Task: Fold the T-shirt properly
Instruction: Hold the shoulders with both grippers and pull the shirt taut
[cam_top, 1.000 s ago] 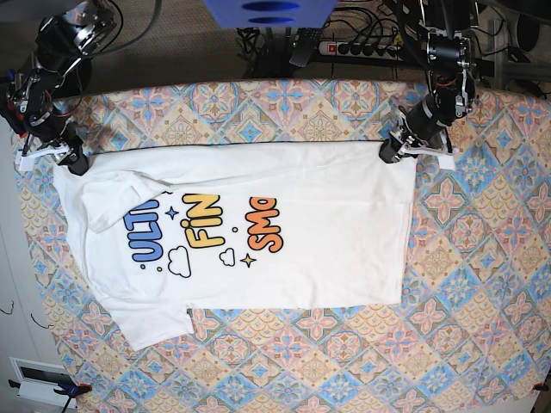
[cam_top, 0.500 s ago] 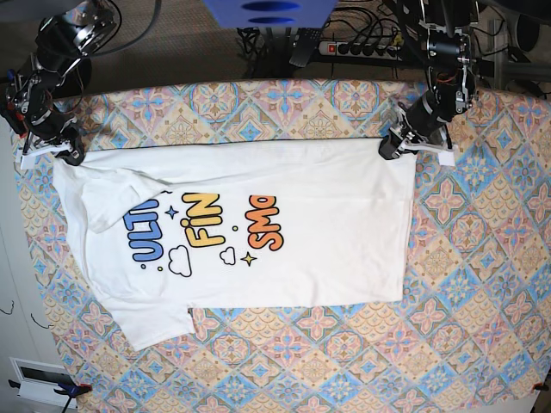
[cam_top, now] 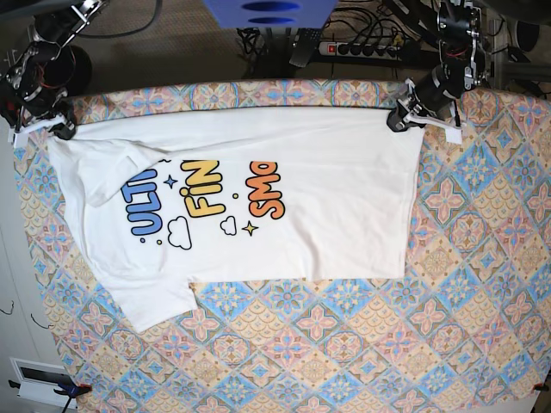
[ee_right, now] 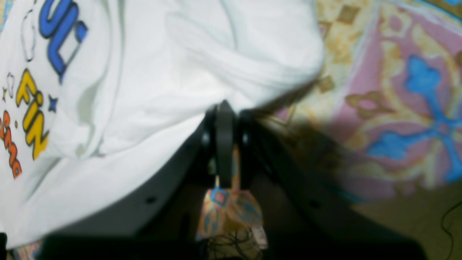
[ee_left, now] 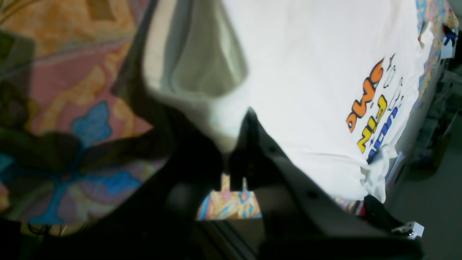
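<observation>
Base view shows the right gripper at the far left, up near the top edge of the table. It is pinched tight on the top left corner of the T-shirt, by the sleeve. The T-shirt is big and white, and it lies spread out with its picture side up on the patterned tablecloth. It covers the middle and the left part of the table. Its words are turned sideways: blue letters on the left, yellow "FIN" next, then orange "SMO", with little clouds and stars around them. One sleeve sticks out at the bottom left. The top edge of the shirt runs almost straight from one gripper to the other. At the top right, the left gripper is pinched tight on the other top corner of the shirt. Behind the table, near the top middle, sits a black power strip with plugs and wires. From the right wrist view, the right gripper has its two dark fingers closed on a bunched bit of white cloth, and the colored tablecloth shows on the right. From the left wrist view, the left gripper is closed on a fold of the T-shirt too, and the corner is lifted a little off the tablecloth.
</observation>
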Controlling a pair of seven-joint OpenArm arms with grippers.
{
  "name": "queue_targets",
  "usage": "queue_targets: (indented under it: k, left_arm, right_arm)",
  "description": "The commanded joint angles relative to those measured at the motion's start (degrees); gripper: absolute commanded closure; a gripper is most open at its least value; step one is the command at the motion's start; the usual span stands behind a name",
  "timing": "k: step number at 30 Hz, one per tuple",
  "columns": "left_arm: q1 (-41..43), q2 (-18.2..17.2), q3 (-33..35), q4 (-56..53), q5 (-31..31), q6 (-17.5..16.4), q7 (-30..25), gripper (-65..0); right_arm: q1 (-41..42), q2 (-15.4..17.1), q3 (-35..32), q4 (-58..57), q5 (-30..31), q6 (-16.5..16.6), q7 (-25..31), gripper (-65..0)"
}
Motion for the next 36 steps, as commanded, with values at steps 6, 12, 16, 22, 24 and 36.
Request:
queue_targets:
  k: [6,12,16,22,24,36]
  left_arm:
    - [4.3,-1.2,-1.5,3.6,-0.3,-0.1,-0.8,0.0]
    - [6.8,-1.2,-2.5,4.3,-0.3,-0.1,-0.8,0.0]
    - [7.6,-1.1,-2.6,4.3,-0.3,-0.1,-0.9,0.0]
    - [8.3,-0.9,-2.6,4.3,-0.3,-0.1,-0.8,-5.1]
    - [8.5,-0.9,-2.6,4.3,-0.3,-0.1,-0.8,-12.6]
    - [10.6,-0.9,-5.7,9.3,-0.3,0.0,1.2,-23.6]
  right_arm:
    - [-4.5,0.0,0.3,4.5,1.7,-0.1,1.5,-0.7]
    - [-7.3,-1.3,0.3,7.8,1.7,-0.1,1.5,-0.7]
    - [-7.7,-3.0,0.3,8.8,1.7,-0.1,1.5,-0.8]
    - [-7.9,-3.3,0.3,8.9,1.7,-0.1,1.5,-5.1]
    - [-8.0,-3.3,0.3,8.9,1.7,-0.1,1.6,-10.8]
    - [-9.1,-3.3,5.5,8.9,1.6,-0.1,1.6,-19.2]
